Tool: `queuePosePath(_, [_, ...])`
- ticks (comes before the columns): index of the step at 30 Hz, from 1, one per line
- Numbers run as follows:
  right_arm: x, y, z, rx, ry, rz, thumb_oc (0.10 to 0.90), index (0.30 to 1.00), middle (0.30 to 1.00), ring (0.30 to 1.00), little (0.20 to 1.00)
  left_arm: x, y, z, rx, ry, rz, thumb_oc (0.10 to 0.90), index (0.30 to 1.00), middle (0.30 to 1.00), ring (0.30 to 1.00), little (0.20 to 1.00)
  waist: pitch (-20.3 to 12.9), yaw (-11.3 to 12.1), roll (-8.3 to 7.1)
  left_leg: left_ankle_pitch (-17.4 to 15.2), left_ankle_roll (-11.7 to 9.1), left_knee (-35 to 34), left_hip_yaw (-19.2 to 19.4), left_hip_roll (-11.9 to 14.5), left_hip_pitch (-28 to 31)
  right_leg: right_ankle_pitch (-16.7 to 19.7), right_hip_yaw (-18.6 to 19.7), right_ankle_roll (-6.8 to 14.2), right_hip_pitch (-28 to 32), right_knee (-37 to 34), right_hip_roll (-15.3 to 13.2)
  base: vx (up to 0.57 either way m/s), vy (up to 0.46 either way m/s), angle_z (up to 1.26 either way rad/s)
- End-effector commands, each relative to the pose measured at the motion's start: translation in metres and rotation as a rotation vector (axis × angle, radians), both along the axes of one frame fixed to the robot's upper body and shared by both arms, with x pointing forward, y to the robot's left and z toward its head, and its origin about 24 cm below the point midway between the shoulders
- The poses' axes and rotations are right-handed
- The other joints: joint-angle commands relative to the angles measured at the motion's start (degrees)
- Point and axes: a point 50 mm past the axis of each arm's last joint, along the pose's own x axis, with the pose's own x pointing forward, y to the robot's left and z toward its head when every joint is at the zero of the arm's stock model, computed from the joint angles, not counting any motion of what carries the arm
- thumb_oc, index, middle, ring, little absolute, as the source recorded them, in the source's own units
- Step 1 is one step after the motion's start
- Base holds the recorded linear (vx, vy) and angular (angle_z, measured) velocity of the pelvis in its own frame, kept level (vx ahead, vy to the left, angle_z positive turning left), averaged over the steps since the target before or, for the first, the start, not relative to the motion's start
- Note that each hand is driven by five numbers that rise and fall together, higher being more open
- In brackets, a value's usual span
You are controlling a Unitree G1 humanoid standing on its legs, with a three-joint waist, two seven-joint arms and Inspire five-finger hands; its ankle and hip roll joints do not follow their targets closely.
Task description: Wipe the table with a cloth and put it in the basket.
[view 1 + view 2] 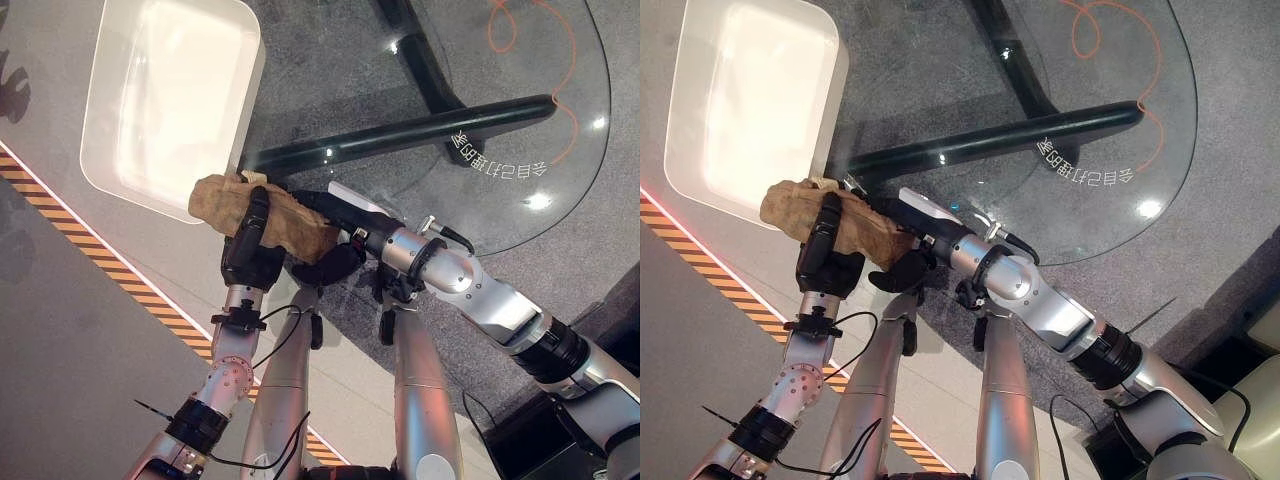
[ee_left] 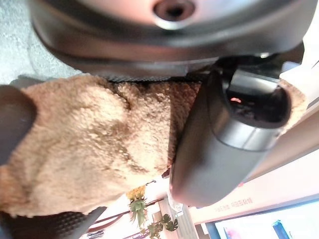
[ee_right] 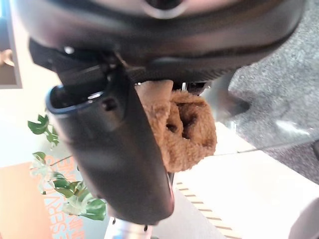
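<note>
A tan cloth (image 1: pixel 262 216) is gripped by the left hand at the glass table's (image 1: pixel 560 200) near edge: left hand (image 1: pixel 250 250) fingers curled over it, right hand (image 1: pixel 335 225) spread open alongside. The white basket (image 1: pixel 100 150) is seen just beyond, on the left hand's side.

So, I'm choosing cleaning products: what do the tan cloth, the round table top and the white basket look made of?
Tan fluffy cloth: soft terry or microfibre, judging by its nubby pile. Round clear table top: glass, since floor and dark base show through, with glints. White rectangular basket: probably smooth glossy plastic.
</note>
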Motion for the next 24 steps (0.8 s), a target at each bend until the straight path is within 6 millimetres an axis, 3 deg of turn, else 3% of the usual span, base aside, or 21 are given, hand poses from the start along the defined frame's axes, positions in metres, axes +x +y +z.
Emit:
queuePosePath(1, [-0.029, 0.033, 0.010, 0.137, 0.008, 0.200, 0.800, 0.900, 0.900, 0.900, 0.900, -0.021, -0.047, 0.086, -0.082, -0.530, -0.230, 0.100, 0.300, 0.300, 0.300, 0.200, -1.53, 1.17, 0.15, -4.65, 2.28, 0.73, 0.44, -4.87, 2.02, 3.60, 0.79, 0.84, 0.07, -4.93, 4.20, 0.00, 0.000, 0.00])
queuePosePath(16, [-0.021, -0.011, 0.037, 0.374, -0.153, -0.004, 0.800, 0.900, 0.900, 0.900, 0.900, -0.022, -0.037, 0.081, -0.070, -0.524, -0.188, 0.100, 0.300, 0.300, 0.300, 0.200, -1.53, -0.35, -0.64, -5.31, 2.60, 0.89, 0.97, -4.18, 2.21, 3.60, 1.58, 1.22, -0.10, -4.32, 4.83, 0.00, 0.000, 0.00])
queuePosePath(24, [-0.027, -0.035, 0.054, 0.664, -0.205, -0.045, 0.800, 0.900, 0.900, 0.900, 0.900, -0.025, -0.034, 0.075, -0.068, -0.522, -0.162, 0.100, 0.300, 0.300, 0.300, 0.200, -1.53, -1.22, -0.83, -5.81, 2.80, 1.02, 1.36, -3.82, 2.35, 3.40, 2.01, 1.39, -0.17, -3.92, 5.22, 0.00, 0.000, 0.00])
